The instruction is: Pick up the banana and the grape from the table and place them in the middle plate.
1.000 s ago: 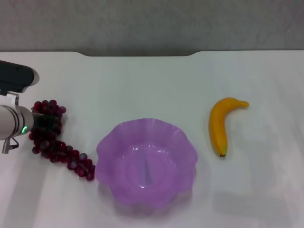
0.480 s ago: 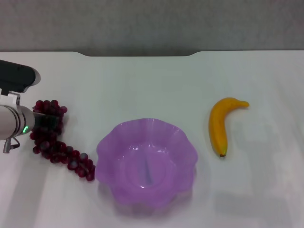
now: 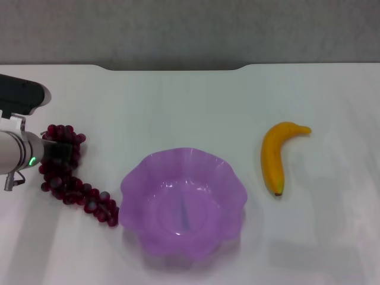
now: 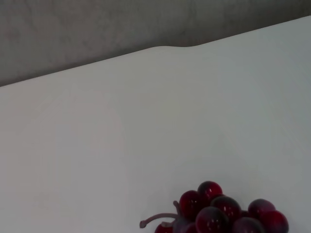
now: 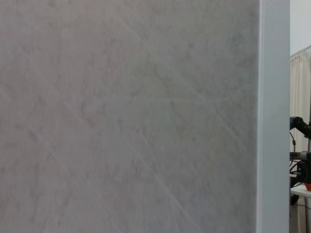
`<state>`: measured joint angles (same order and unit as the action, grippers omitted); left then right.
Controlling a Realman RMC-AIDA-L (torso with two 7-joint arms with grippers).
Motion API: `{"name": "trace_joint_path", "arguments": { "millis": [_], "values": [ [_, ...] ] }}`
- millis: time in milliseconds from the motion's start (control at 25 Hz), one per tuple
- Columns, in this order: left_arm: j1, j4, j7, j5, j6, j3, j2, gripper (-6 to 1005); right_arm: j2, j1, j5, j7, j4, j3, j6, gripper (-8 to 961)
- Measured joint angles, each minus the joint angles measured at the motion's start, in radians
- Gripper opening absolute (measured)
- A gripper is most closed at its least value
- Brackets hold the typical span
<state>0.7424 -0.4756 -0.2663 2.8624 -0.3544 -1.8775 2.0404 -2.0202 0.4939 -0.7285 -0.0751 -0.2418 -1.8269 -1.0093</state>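
- The left gripper (image 3: 56,153) sat at the frame's left, over the upper end of the long dark red-purple grape bunch (image 3: 74,178); whether it was clamped, I cannot tell.
- The bunch's trailing tail could snag the translucent purple scalloped plate (image 3: 184,205).
- The glossy yellow banana (image 3: 276,155) lay at right.

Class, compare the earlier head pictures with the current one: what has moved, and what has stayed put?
Almost nothing: the left gripper stays at the upper end of the grape, shifting only slightly. The banana and the middle plate have not moved.
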Motion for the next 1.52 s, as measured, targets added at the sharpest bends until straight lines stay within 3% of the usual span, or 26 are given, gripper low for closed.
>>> {"name": "trace_joint_path", "arguments": {
  "millis": [520, 1120, 1320, 1520],
  "values": [
    [0.0, 0.0, -0.001, 0.0, 0.012, 0.0, 0.001, 289, 0.001, 0.0, 0.0, 0.0, 0.001, 0.0, 0.001, 891],
    [-0.008, -0.001, 0.0, 0.0, 0.046, 0.004, 0.002, 267, 0.002, 0.0, 0.0, 0.0, 0.001, 0.0, 0.002, 892],
    [-0.026, -0.01, 0.012, -0.027, 0.094, 0.06, 0.004, 260, 0.002, -0.006, 0.0, 0.0, 0.003, 0.0, 0.002, 892],
    [-0.08, -0.111, 0.012, -0.111, 0.09, 0.141, 0.0, 256, 0.003, -0.011, 0.0, 0.0, 0.004, 0.0, 0.002, 892]
  ]
}}
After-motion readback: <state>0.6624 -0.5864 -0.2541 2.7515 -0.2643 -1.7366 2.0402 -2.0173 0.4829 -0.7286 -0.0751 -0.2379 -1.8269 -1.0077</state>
